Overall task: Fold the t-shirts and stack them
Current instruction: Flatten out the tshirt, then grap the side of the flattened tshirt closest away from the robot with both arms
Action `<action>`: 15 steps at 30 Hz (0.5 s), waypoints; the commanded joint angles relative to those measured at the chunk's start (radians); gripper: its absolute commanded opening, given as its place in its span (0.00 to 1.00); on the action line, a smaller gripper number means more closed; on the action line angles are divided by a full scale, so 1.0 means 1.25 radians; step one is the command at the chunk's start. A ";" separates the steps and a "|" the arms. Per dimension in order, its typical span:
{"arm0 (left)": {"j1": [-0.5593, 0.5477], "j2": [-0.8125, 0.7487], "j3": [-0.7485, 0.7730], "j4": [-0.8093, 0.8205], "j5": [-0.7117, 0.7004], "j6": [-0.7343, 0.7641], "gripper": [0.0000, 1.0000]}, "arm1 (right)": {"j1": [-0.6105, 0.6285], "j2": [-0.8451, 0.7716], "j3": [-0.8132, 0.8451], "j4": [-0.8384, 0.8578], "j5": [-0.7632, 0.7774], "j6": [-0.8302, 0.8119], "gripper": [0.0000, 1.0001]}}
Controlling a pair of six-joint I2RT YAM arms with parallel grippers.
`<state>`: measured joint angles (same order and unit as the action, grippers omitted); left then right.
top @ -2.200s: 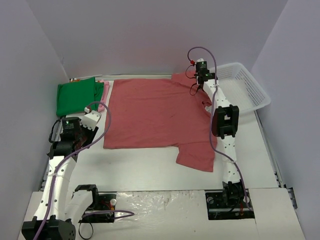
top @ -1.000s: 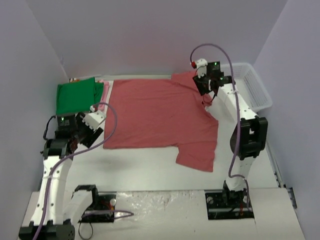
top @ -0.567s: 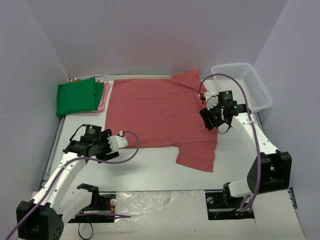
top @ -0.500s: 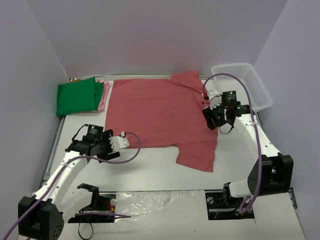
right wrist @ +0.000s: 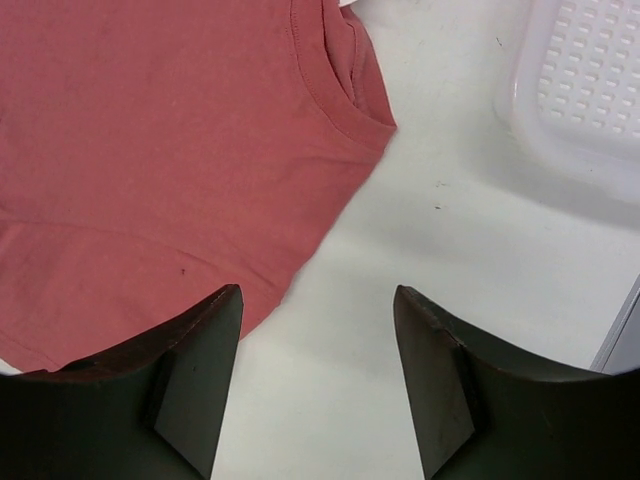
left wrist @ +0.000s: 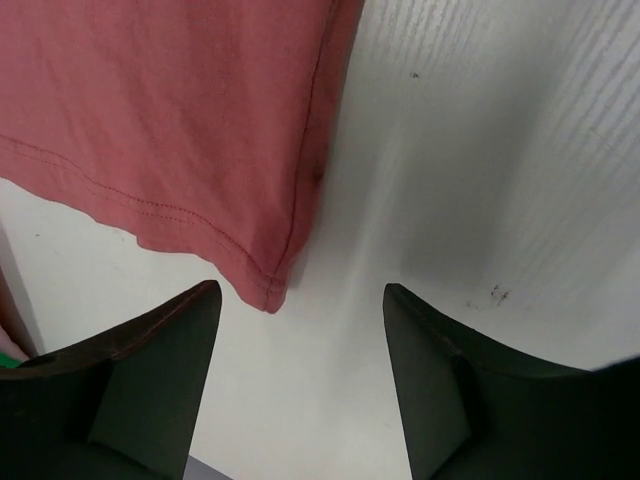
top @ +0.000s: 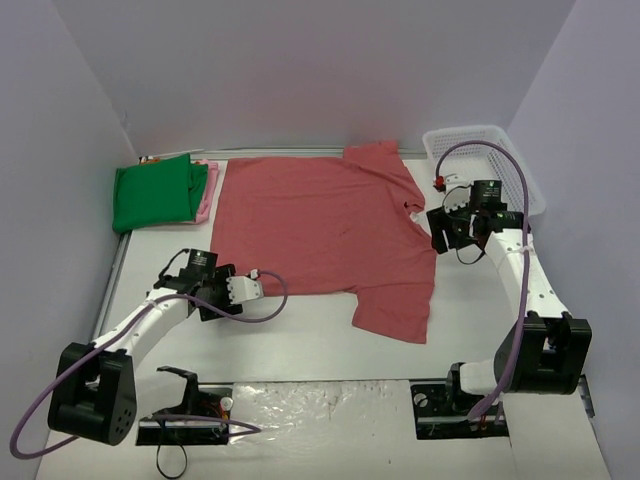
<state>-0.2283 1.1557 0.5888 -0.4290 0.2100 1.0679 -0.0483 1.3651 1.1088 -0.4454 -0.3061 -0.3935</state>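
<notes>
The dusty-red t-shirt [top: 320, 235] lies spread flat in the middle of the table, collar toward the right. A folded green t-shirt [top: 155, 190] rests on a pale pink one [top: 207, 190] at the far left. My left gripper [top: 240, 292] hovers open at the red shirt's near left corner. In the left wrist view that hem corner [left wrist: 262, 290] sits just ahead of the open gripper [left wrist: 300, 290]. My right gripper [top: 445, 228] is open over bare table just right of the collar. In the right wrist view the gripper [right wrist: 318, 292] holds nothing and the collar [right wrist: 335, 90] lies ahead.
A white mesh basket [top: 490, 165] stands at the far right corner, and its rim [right wrist: 590, 80] shows in the right wrist view. Purple walls close in the table on three sides. The arm bases sit at the near edge.
The left arm has come down at the red shirt's near left corner. The right arm has drawn back from the far sleeve to the right of the collar.
</notes>
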 commanded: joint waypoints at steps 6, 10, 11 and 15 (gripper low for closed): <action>0.001 0.117 0.026 0.083 -0.015 0.026 0.54 | -0.017 -0.008 0.017 -0.003 -0.021 0.007 0.59; 0.010 0.171 0.053 0.078 -0.007 0.017 0.25 | -0.018 -0.012 0.014 -0.003 -0.013 0.003 0.60; 0.012 0.177 0.060 0.078 -0.006 0.017 0.15 | -0.019 -0.012 0.014 -0.006 -0.019 0.001 0.60; 0.017 0.185 0.099 0.032 0.016 -0.011 0.02 | -0.009 -0.001 0.046 -0.088 -0.039 -0.057 0.61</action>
<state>-0.2195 1.3834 0.6636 -0.3248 0.1940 1.0767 -0.0647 1.3651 1.1133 -0.4686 -0.3244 -0.4141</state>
